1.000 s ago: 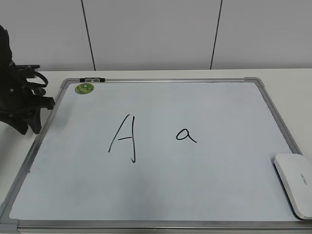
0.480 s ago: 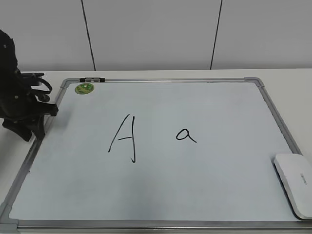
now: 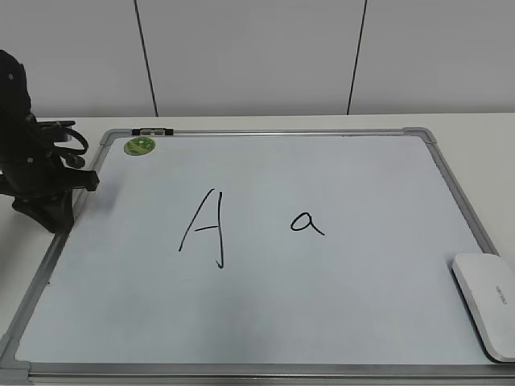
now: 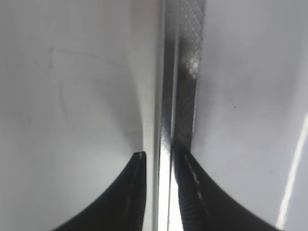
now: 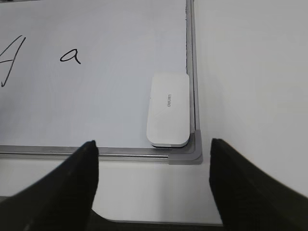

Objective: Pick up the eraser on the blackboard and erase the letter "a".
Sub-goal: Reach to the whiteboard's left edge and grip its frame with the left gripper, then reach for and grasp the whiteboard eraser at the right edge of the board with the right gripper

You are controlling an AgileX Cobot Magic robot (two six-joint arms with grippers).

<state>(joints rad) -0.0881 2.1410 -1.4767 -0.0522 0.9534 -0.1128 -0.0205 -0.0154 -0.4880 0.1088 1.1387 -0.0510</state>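
Note:
The white eraser (image 3: 487,301) lies flat in the blackboard's (image 3: 322,322) near right corner, and it also shows in the right wrist view (image 5: 168,109). The small letter "a" (image 3: 306,223) is written right of centre, also in the right wrist view (image 5: 70,56). My left gripper (image 3: 60,217) is at the board's left edge. In the left wrist view its jaws (image 4: 160,159) sit close on either side of the silver frame rail (image 4: 166,96). My right gripper (image 5: 153,143) is open and empty, hovering before the near right corner, short of the eraser. It is out of the exterior view.
A larger capital "A" (image 3: 205,229) stands left of the "a". A round green sticker (image 3: 139,145) and a small black clip (image 3: 152,130) sit at the board's far left corner. White table surrounds the board, and a white wall stands behind.
My left arm has shifted slightly right and down, so the gripper now sits against the board's left frame. The eraser and letters have not moved.

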